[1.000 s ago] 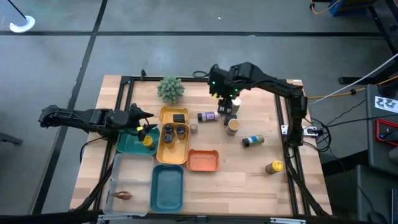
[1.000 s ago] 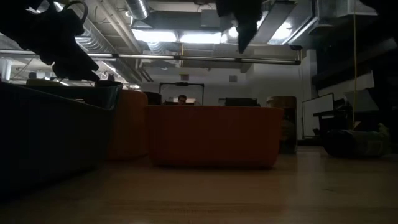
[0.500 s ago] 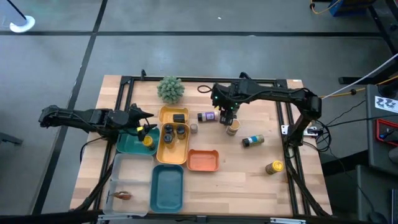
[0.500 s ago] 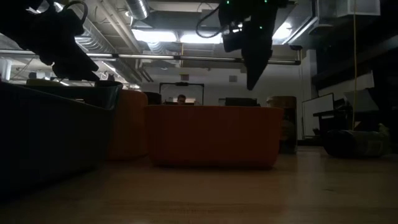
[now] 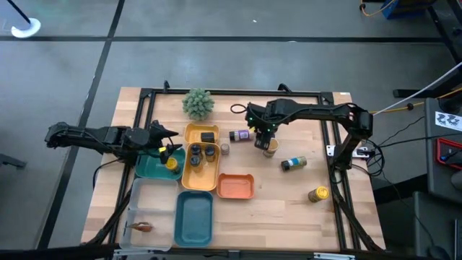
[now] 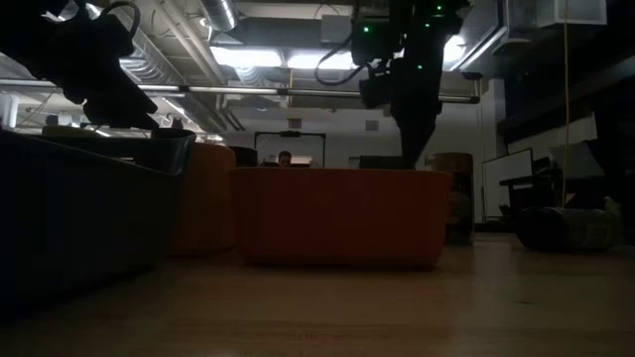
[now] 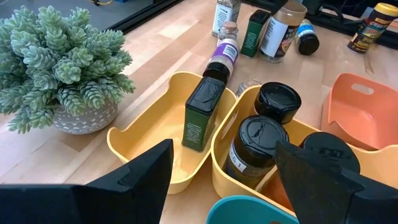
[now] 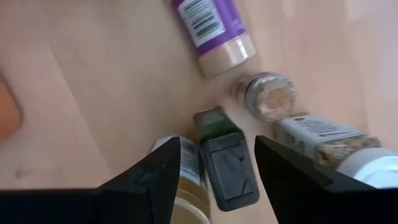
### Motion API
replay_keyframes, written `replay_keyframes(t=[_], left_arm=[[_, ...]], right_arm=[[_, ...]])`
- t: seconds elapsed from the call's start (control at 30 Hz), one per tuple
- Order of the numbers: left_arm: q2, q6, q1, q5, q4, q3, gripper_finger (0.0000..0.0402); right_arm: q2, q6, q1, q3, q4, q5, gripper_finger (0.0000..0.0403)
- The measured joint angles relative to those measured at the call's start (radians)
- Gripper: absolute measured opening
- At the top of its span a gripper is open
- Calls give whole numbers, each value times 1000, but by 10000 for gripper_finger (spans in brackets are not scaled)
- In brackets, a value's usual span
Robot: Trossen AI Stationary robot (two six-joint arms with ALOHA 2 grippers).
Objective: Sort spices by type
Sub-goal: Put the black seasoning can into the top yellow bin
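Risk: tipping neighbours | my right tool (image 8: 214, 163) spread apart over dark-capped green tin (image 8: 225, 160) on desk (image 8: 93, 93), tan-lidded jar (image 8: 186, 180) touching beside | left tool (image 7: 224, 180) open, waiting above teal tray (image 7: 140, 162).

Even bright overhead view – low view dim, backlit by ceiling lights (image 6: 288, 58) – right wrist blurred

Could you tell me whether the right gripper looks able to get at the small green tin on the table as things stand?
Probably yes: the right gripper hangs open right over the green tin, though a tan-capped jar crowds one finger.
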Motion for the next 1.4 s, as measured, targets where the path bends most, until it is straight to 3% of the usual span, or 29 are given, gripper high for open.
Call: replay_keyframes(t=[0.57, 0.83, 1.4], left_arm=[[0, 0, 0, 0, 0, 0, 263], [0, 0, 0, 0, 0, 0, 263], [0, 0, 0, 0, 0, 0, 263]], right_arm=[[0, -9, 0, -77, 32, -8, 205], [0, -17, 0, -79, 52, 58, 205], [0, -63, 0, -79, 53, 52, 205]])
